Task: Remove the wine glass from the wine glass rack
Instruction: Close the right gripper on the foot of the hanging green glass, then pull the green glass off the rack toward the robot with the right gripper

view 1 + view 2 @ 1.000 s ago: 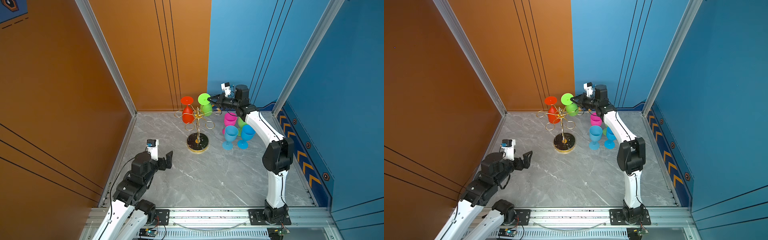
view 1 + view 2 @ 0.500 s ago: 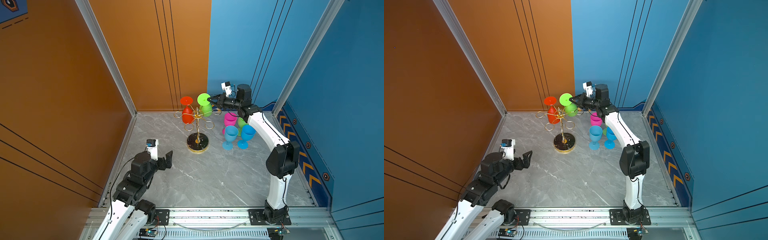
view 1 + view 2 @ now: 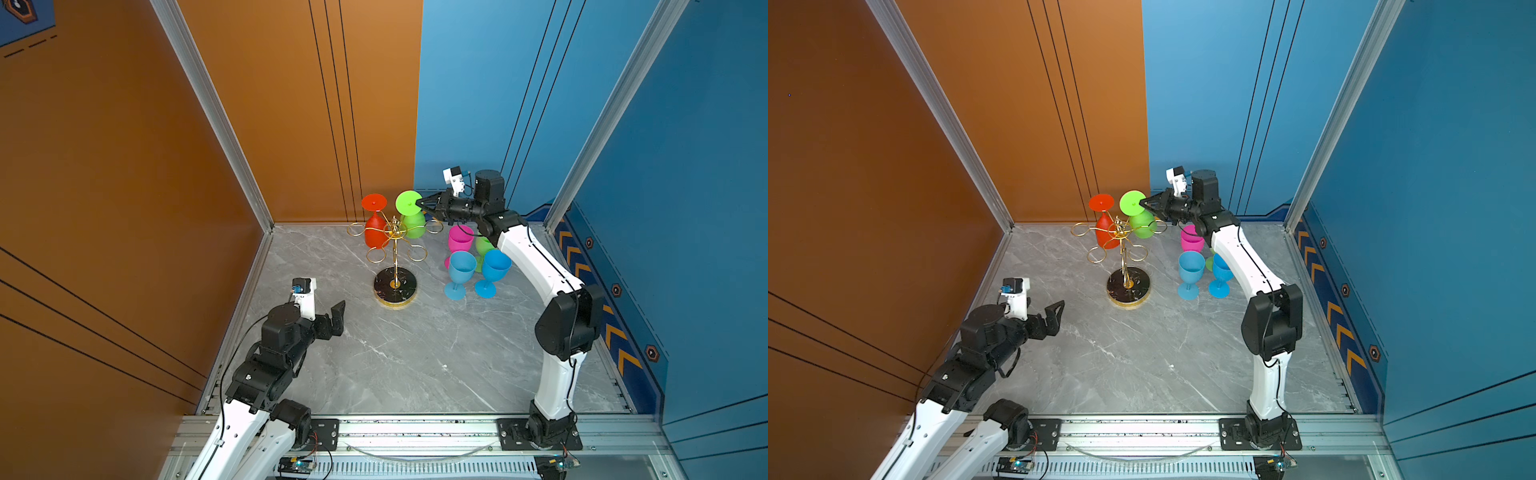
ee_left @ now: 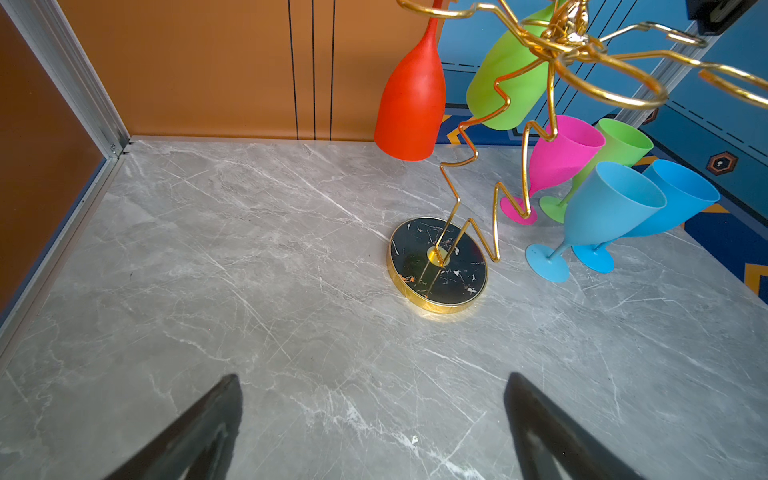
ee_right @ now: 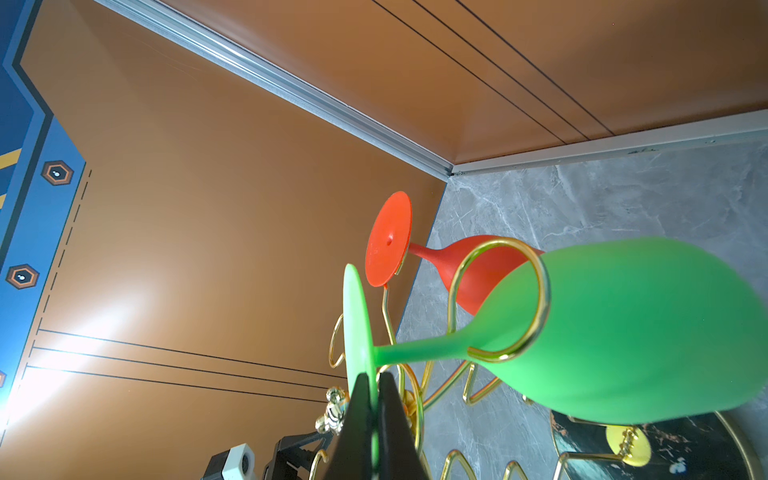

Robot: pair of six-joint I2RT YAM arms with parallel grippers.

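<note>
Right gripper (image 5: 376, 380) is pinched together on the flat round foot of the matte lime-green wine glass (image 5: 623, 328), one black finger on each face of the disc. It is raised at the far side of the cell in both top views.

Orange wall panels (image 3: 124, 166) with thin black lines meet blue wall panels (image 3: 665, 166) at the back. The blue side carries a band of yellow chevrons (image 3: 615, 332) and orange-rimmed hexagon emblems (image 4: 723, 163). The white mark inside each emblem is too small to read as a letter.

Well above the grey marble-patterned tabletop (image 3: 415, 353) the left gripper (image 4: 372, 378) hovers near the orange wall. Its black fingers (image 4: 199, 428) are spread wide apart with nothing between them.

Near the back wall stands the thin gold wire wine glass rack (image 3: 405, 286) on its round black marbled, gold-rimmed base. The lime-green wine glass is upside down and tilted at the top of the rack. A gold loop rings the neck where stem meets bowl, and the foot sits above it.

Beside it a matte red wine glass (image 3: 376, 235) hangs straight down from the neighbouring loop.

Just right of the rack four glasses stand upright in a tight cluster: a pink goblet (image 3: 460, 239) and a green goblet (image 4: 619, 147) behind, and two blue goblets (image 3: 461, 266) (image 3: 496, 266) in front.
</note>
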